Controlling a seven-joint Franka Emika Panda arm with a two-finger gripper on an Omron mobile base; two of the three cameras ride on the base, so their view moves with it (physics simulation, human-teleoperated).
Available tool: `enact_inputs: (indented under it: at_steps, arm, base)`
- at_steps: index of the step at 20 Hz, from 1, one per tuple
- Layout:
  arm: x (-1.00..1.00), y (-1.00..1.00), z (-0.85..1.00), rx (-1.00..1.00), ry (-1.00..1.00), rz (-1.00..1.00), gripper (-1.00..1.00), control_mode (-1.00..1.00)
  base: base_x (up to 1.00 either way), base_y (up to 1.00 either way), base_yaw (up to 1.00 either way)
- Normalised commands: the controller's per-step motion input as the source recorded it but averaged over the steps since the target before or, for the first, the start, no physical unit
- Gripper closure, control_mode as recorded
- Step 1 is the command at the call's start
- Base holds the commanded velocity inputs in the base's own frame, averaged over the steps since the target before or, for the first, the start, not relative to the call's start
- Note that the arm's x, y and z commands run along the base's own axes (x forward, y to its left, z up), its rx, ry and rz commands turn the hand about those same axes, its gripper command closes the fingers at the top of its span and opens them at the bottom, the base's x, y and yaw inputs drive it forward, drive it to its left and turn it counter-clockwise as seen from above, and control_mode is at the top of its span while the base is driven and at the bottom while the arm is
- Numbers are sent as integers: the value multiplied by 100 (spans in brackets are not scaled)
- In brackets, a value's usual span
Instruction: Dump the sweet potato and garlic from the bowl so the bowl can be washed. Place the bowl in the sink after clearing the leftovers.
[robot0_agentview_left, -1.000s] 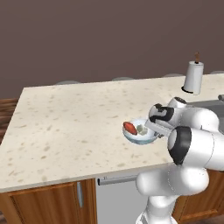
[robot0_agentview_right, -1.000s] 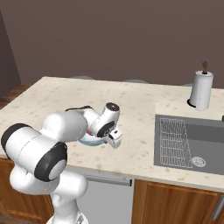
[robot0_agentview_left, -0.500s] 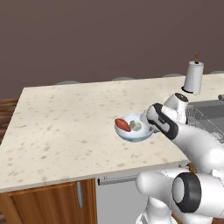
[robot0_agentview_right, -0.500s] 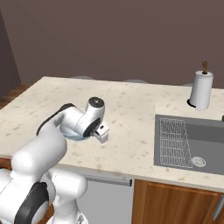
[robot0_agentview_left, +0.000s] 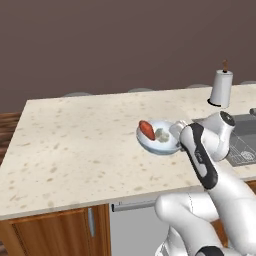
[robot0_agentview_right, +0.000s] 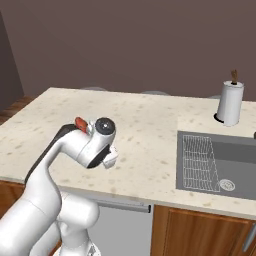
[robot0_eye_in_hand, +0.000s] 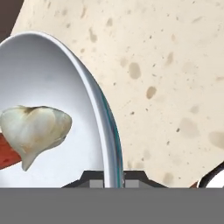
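Note:
The bowl (robot0_agentview_left: 159, 142), white inside and light blue outside, hangs just above the speckled counter (robot0_agentview_left: 75, 140) near its front right. My gripper (robot0_agentview_left: 176, 133) is shut on the bowl's right rim. In the hand view the rim (robot0_eye_in_hand: 104, 127) runs down between my gripper's (robot0_eye_in_hand: 113, 179) two dark tips. The reddish-orange sweet potato (robot0_agentview_left: 146, 130) and the off-white garlic (robot0_agentview_left: 161, 135) lie inside the bowl. Up close, the garlic (robot0_eye_in_hand: 35, 129) rests against the sweet potato (robot0_eye_in_hand: 6, 154). From the right base, my arm hides the bowl, and the sweet potato (robot0_agentview_right: 81, 123) peeks out behind it.
The dark sink (robot0_agentview_right: 235, 152) with its wire rack (robot0_agentview_right: 201, 162) is set into the counter to the right of the bowl. A paper towel roll (robot0_agentview_right: 230, 102) stands behind the sink. Wooden cabinets run below the counter's front edge.
The arm has swung its elbow round and turned the hand. The bowl has shifted slightly left and risen a little, with the sweet potato and garlic still inside.

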Motion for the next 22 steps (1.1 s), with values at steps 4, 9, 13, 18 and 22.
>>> enact_inputs:
  at_steps: [4,9,13,18,22]
  arm:
    - [0,-99,42,23,0,-31,100,-100]
    - [0,-100,37,23,10,-35,100,-100]
    - [0,-100,20,29,21,-35,100,-100]
    - [0,-63,0,23,13,-16,100,-100]
    - [0,-8,-4,14,4,-5,100,-100]
  base:
    - [0,0,0]
    - [0,0,0]
    - [0,0,0]
    - [0,0,0]
    - [0,0,0]
